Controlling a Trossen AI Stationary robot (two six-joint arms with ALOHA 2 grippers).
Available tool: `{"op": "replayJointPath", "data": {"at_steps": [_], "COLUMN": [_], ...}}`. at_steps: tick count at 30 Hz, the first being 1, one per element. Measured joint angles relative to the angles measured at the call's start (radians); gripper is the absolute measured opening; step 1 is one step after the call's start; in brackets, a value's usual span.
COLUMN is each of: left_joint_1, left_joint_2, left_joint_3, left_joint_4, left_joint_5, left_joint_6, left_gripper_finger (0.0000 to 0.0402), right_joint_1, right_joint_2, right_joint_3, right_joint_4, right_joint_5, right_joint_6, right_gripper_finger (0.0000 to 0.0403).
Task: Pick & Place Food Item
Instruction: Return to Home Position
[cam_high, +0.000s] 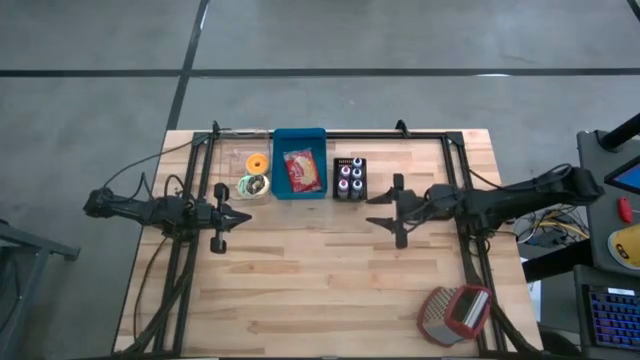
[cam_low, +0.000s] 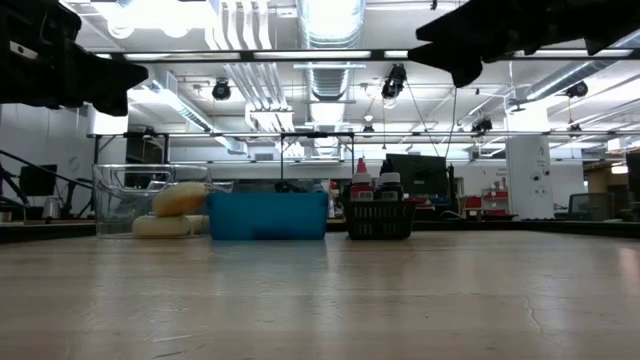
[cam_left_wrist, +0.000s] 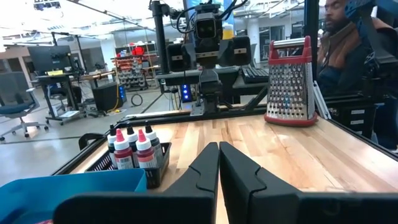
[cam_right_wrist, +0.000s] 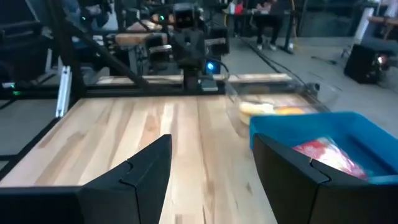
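Overhead, the left end effector (cam_high: 243, 214) hangs above the table (cam_high: 320, 290), left of the blue bin (cam_high: 277, 150) and a little forward of it. Its fingers (cam_left_wrist: 202, 171) are pressed together with nothing between them. The clear bin (cam_high: 232, 160) stands just beside the blue bin's left wall. Two donuts lie in it: an orange one (cam_high: 257, 162) and a pale one (cam_high: 254, 185), the pale one nearer the table's front. The blue bin itself holds a red packet (cam_high: 302, 170). Just beside its right wall sits a black basket (cam_low: 380, 222) of small bottles (cam_high: 345, 172). Farther right of the blue bin, and forward of it, the right end effector (cam_high: 375, 211) hovers over bare wood. Its fingers (cam_right_wrist: 149, 168) are half open and hold nothing. A grater (cam_high: 455, 312) lies well right of the blue bin, near the table's front corner.
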Motion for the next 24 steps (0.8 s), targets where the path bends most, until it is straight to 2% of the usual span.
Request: {"op": "replayJointPath", "data": {"at_steps": [6, 9, 18, 24], "left_joint_1": [0.0, 0.0, 0.0, 0.0], "left_joint_2": [0.0, 0.0, 0.0, 0.0], "left_joint_3": [0.0, 0.0, 0.0, 0.0], "left_joint_4": [0.002, 0.002, 0.002, 0.002], "left_joint_5": [0.0, -0.001, -0.003, -0.003], "left_joint_6": [0.0, 0.0, 0.0, 0.0], "left_gripper_finger": [0.0016, 0.0017, 0.0016, 0.0018], "right_joint_1": [-0.001, -0.001, 0.001, 0.001], "right_joint_2": [-0.103, -0.157, -0.354, -0.445], "right_joint_3": [-0.014, -0.064, -0.332, -0.441], "right_joint_4": [-0.128, -0.13, 0.115, 0.142], "right_joint_5": [0.034, 0.034, 0.034, 0.035], "right_joint_6": [0.021, 0.023, 0.051, 0.099], "right_gripper_finger": [0.0221, 0.0221, 0.0221, 0.0221]}}
